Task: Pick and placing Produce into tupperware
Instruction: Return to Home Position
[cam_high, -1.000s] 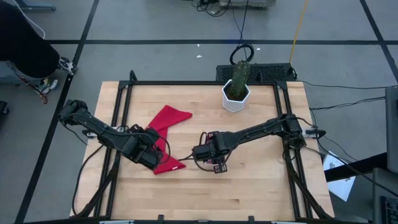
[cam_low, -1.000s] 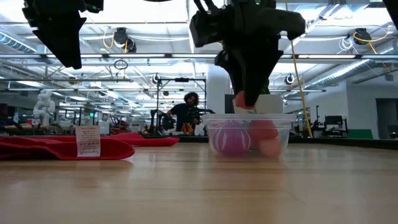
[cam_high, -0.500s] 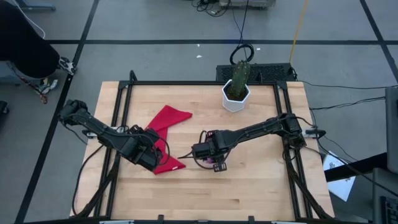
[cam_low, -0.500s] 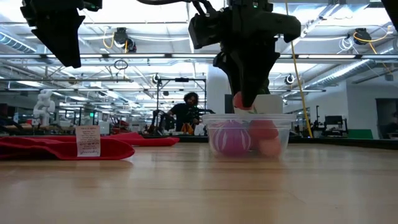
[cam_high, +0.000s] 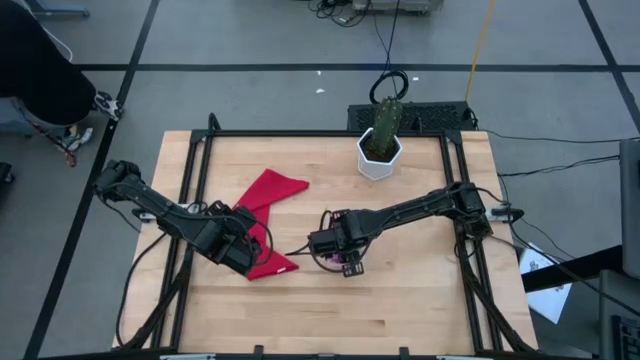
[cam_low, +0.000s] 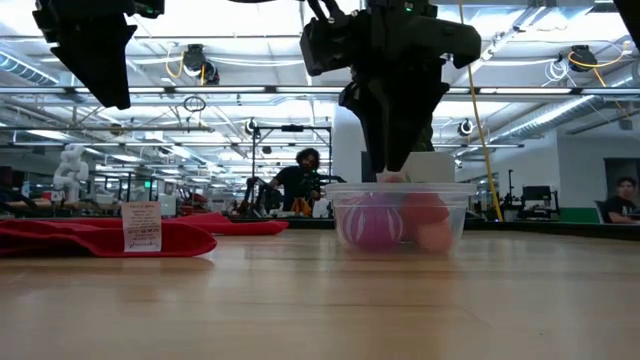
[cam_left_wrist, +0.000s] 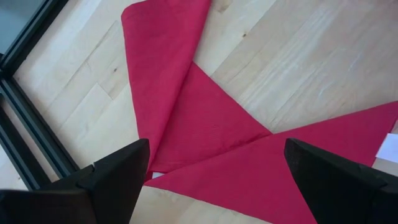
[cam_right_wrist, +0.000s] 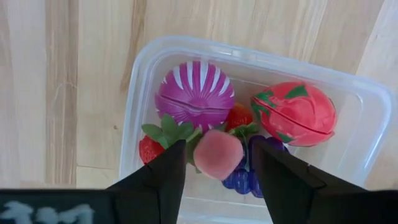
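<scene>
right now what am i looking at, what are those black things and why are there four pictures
These are two robot arms at a wooden table, each ending in a two-finger gripper. One picture looks straight down from overhead, one looks level across the tabletop, and two come from cameras on the wrists. The left gripper hangs open over a red cloth, holding nothing. The right gripper is open above a clear tupperware holding toy produce: a purple striped ball, a red fruit, a pink peach, a strawberry and purple grapes. It grips none of them. At the table's edge stands a cactus in a white hexagonal pot.
</scene>
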